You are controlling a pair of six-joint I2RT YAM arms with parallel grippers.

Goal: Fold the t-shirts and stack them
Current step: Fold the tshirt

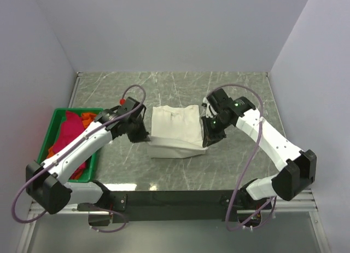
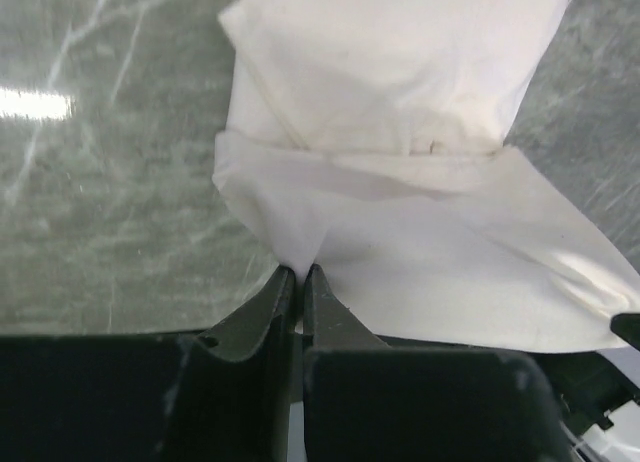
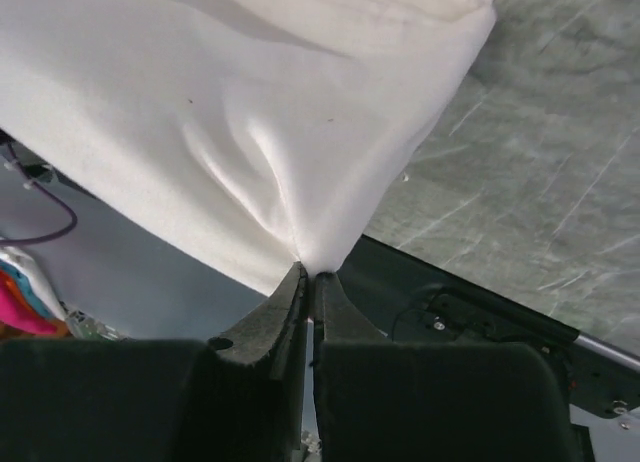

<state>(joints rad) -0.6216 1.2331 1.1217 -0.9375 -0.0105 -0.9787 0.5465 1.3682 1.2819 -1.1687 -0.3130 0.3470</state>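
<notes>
The grey marbled stone-look table point(image 1: 175, 88) carries the large cream cotton t-shirt point(image 1: 175, 124) at its middle. The shirt is partly folded, its far part lying flat and its near edge raised between the two arms. At the table's left sits the green plastic crate point(image 1: 71, 110), holding the crumpled crimson-pink t-shirt point(image 1: 71, 133) and the orange t-shirt point(image 1: 87, 119), neither yet folded. The left gripper point(image 2: 300, 277) has its fingers pressed together on a thin pinch of the cream shirt's left near corner, and the right gripper point(image 3: 305, 272) nips the right near corner likewise. Both holds take very little cloth, so a quick pull could let a corner slip free. If one arm travels ahead of the other, the fold would likely land skewed, and the slack cloth between them may bunch underneath.
</notes>
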